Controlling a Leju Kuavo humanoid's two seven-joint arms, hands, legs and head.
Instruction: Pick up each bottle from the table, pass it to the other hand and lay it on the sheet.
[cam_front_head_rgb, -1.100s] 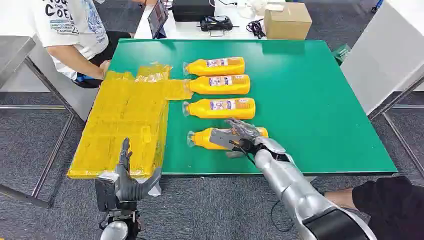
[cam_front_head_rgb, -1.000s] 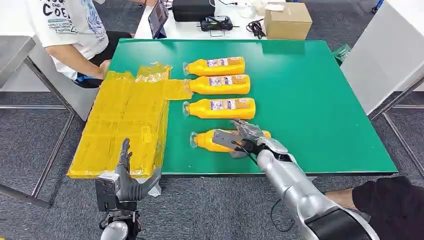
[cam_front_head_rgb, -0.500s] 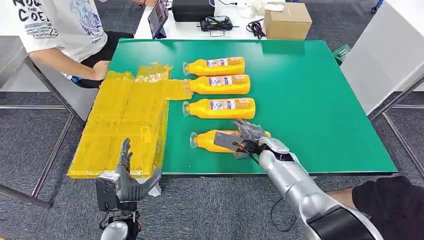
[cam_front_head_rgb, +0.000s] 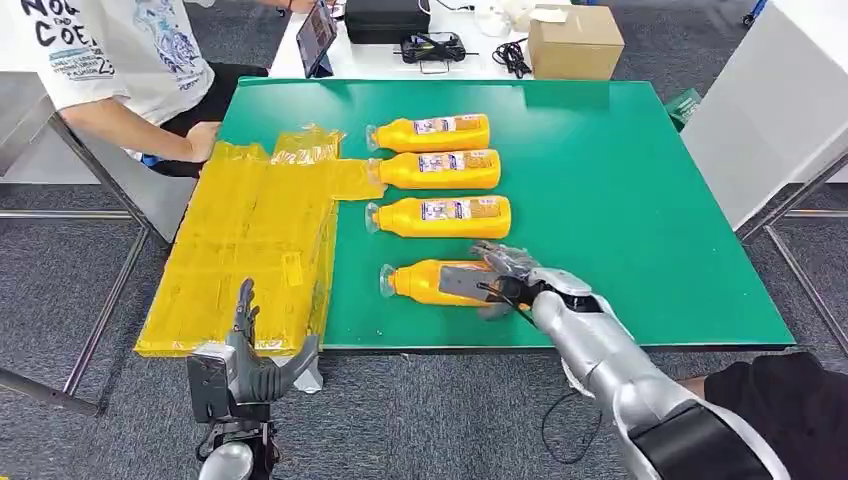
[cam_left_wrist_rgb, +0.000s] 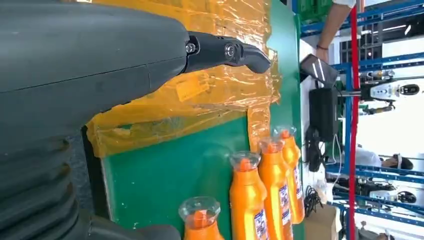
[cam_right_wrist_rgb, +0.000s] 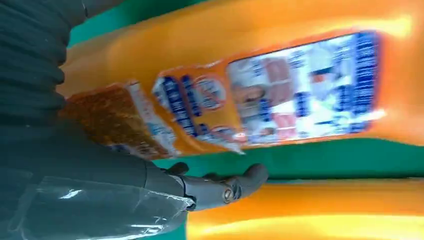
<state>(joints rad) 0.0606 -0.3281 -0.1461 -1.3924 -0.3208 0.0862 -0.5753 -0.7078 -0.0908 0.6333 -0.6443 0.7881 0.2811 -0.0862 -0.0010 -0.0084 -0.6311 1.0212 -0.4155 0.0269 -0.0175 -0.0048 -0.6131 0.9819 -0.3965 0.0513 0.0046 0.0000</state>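
Nearest, below the tabletop's near edge, the left hand (cam_front_head_rgb: 250, 365) is raised off the near-left corner, fingers apart and grasping nothing; in its wrist view one dark finger (cam_left_wrist_rgb: 227, 51) stretches out over the sheet.

The sheet (cam_front_head_rgb: 250, 240), a crinkled yellow film, covers the tabletop's (cam_front_head_rgb: 620, 200) left edge and hangs over its near-left corner.

The right hand (cam_front_head_rgb: 495, 280) lies on the near bottle (cam_front_head_rgb: 425, 281), close to the near edge at about its middle. The thumb lies across the bottle's body and the darker fingers are open over its base end, and the hand does not grasp it; the bottle lies on its side on the green top, cap toward the sheet. In the right wrist view the label (cam_right_wrist_rgb: 300, 90) is just beyond the fingers (cam_right_wrist_rgb: 225, 187).

Three more bottles lie on their sides in a row running toward the far edge, caps toward the sheet: the second (cam_front_head_rgb: 440, 216), the third (cam_front_head_rgb: 438, 169) with its cap touching the sheet, and the fourth (cam_front_head_rgb: 430, 132).

At the far-left corner a person's hand (cam_front_head_rgb: 203, 140) rests on the sheet's edge. Past the far edge a cardboard box (cam_front_head_rgb: 575, 40) sits on a white table.
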